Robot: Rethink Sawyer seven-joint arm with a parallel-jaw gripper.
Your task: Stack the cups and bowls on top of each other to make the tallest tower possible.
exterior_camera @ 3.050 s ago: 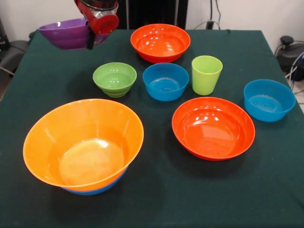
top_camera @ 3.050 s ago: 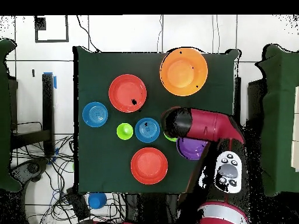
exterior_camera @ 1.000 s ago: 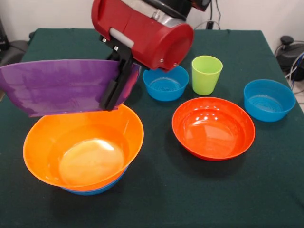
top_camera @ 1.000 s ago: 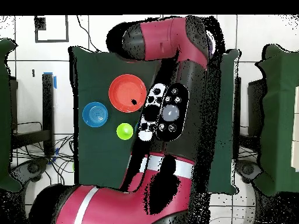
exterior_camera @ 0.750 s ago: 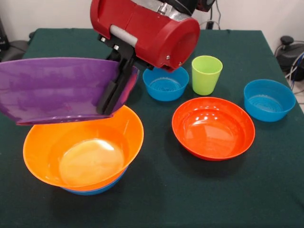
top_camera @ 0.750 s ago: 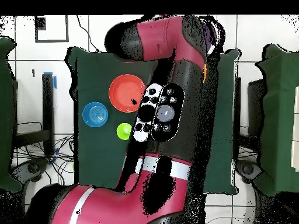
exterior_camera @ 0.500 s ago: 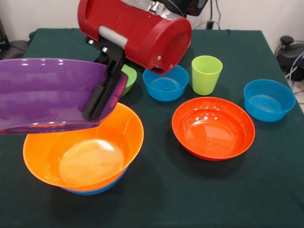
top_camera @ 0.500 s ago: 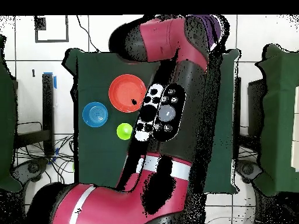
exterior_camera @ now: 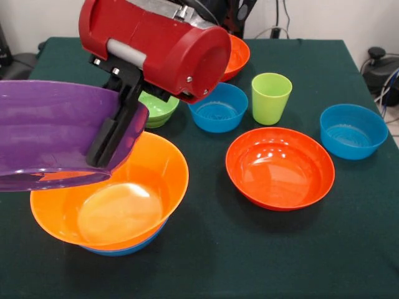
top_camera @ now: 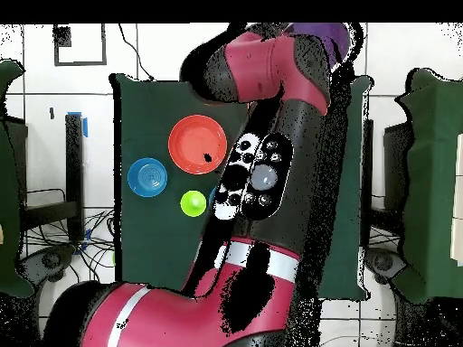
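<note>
My gripper is shut on the rim of a purple bowl and holds it tilted above the left part of the tower. The tower is a big orange bowl nested in a blue bowl. Behind the arm sit a small lime-green bowl and a red-orange bowl, both partly hidden. A blue bowl, the lime-green cup, a red-orange bowl and another blue bowl stand apart. Overhead, the arm hides the tower; the purple bowl peeks out at the top.
The dark green cloth covers the table. In the overhead view the red-orange bowl, a blue bowl and the cup lie left of the arm. Cables and floor tiles surround the table.
The arm has carried the purple bowl from the far left corner forward and up over the orange bowl, then further left. The lime-green bowl and far red-orange bowl show again.
</note>
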